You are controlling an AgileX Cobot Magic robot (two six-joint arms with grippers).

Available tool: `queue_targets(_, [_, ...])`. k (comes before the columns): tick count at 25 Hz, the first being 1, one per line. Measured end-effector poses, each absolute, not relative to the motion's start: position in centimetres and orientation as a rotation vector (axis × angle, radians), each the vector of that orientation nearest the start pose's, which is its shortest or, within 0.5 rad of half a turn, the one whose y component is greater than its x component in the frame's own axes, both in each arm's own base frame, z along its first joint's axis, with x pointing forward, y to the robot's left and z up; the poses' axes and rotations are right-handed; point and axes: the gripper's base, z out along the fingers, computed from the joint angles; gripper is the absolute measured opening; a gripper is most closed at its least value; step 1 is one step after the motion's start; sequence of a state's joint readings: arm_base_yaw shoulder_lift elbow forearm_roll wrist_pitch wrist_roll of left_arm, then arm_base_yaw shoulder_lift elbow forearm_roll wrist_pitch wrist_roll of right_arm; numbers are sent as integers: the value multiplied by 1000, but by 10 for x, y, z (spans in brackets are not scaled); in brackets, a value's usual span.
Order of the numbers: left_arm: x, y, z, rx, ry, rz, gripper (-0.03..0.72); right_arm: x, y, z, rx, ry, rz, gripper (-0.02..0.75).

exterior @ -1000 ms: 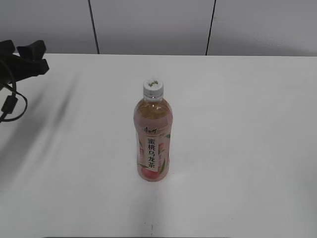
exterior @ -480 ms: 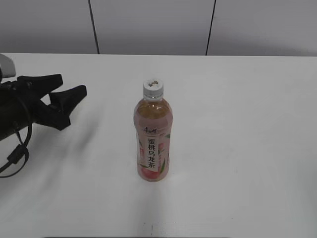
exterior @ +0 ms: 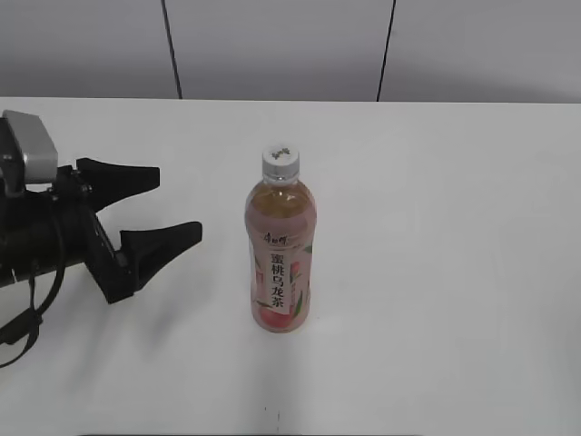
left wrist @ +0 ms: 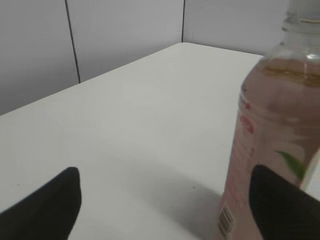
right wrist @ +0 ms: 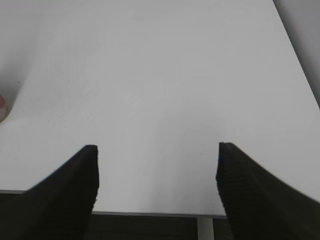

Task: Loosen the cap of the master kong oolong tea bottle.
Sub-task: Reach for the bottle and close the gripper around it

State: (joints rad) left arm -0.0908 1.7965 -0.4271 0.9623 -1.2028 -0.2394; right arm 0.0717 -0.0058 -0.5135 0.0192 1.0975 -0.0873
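The master kong oolong tea bottle (exterior: 280, 254) stands upright in the middle of the white table, pink label facing the camera. Its white cap (exterior: 280, 161) with a brownish mark sits on the neck. My left gripper (exterior: 172, 204) is open and empty, left of the bottle at label height, jaws pointing at it with a gap between. In the left wrist view the bottle (left wrist: 272, 145) fills the right side, behind the right fingertip (left wrist: 277, 205); the cap is cut off at the top. My right gripper (right wrist: 157, 175) is open and empty over the table's edge; only a sliver of the bottle (right wrist: 2, 106) shows.
The white table (exterior: 436, 272) is bare apart from the bottle. Grey wall panels (exterior: 272, 45) stand behind it. In the right wrist view the table's front edge (right wrist: 150, 212) lies just under the fingers.
My left gripper has come in from the far left toward the bottle and lower, its jaws spread wider. The bottle has not moved.
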Motion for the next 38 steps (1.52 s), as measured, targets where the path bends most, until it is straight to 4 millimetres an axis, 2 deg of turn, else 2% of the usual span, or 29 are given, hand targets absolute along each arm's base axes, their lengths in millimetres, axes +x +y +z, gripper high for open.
queue_targets(7, [232, -97, 135, 946, 1616, -816, 650, -9, 1, 278, -165, 2055, 13, 555])
queue_targets(15, [234, -100, 137, 955, 1606, -823, 640, -9, 1, 278, -165, 2055, 13, 555])
queue_targets(23, [228, -130, 140, 928, 1585, -865, 615, -9, 1, 278, -165, 2055, 13, 555])
queue_targets(31, [232, -156, 151, 974, 1496, -893, 599, -9, 1, 278, -165, 2055, 13, 555])
queue_targets(38, [235, -167, 157, 980, 1456, -903, 592, -9, 1, 278, -165, 2055, 13, 555])
